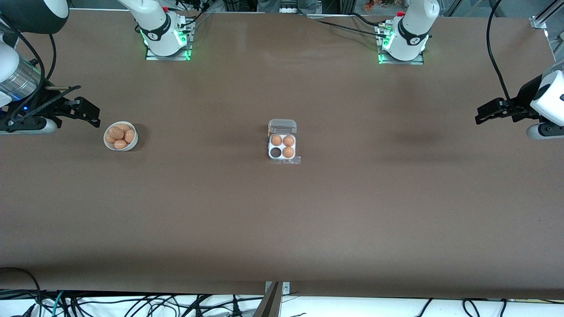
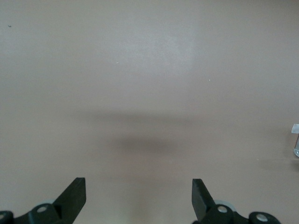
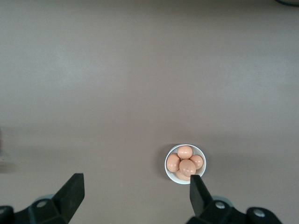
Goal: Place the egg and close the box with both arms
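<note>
Brown table (image 1: 282,220) lay bare under both wide-open grippers; right gripper (image 3: 135,193), high above the table, should pinch one egg (image 3: 187,166) gently.

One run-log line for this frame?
box: lid open, three eggs, one cell empty | bowl: eggs | right gripper: open, high over table | left gripper: open, over table

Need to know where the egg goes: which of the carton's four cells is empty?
The egg carton cell nearer the front camera, toward the right arm's end, shows dark; the other three hold brown eggs.
</note>
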Robot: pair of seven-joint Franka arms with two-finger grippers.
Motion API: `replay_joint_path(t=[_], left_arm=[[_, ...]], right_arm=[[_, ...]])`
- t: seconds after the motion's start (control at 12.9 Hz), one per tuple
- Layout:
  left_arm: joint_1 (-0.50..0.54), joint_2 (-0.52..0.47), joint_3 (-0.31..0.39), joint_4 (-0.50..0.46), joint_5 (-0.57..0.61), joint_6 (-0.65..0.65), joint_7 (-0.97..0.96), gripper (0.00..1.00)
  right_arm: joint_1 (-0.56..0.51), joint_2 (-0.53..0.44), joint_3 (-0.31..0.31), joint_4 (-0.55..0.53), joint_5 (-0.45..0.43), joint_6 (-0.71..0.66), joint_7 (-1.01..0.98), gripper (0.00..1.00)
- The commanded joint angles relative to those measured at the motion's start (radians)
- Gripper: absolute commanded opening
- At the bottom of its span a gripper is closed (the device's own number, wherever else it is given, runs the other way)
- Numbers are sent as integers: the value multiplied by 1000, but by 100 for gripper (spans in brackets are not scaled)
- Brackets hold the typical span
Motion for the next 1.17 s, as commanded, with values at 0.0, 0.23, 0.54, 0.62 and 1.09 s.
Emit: replay_joint_path(t=[0.0,0.23,0.54,0.62,1.09], left_arm=[[8,6,-2,22,1,-19,22,100],[8,7,-1,22,1,-17,22,100],[6,7,-2,33,1,-17,22,100],[6,7,-2,34,1,-17,20,100],[6,6,-4,37,1,-19,19,100]], right_arm=[[-4,-6,3,2,16,-11,-18,100],[-4,-6,3,3,16,-11,-18,100],[-4,-6,3,3,16,-11,-16,100],[-4,-6,3,3,16,-11,-18,100],[-4,-6,3,3,16,-11,-16,100]])
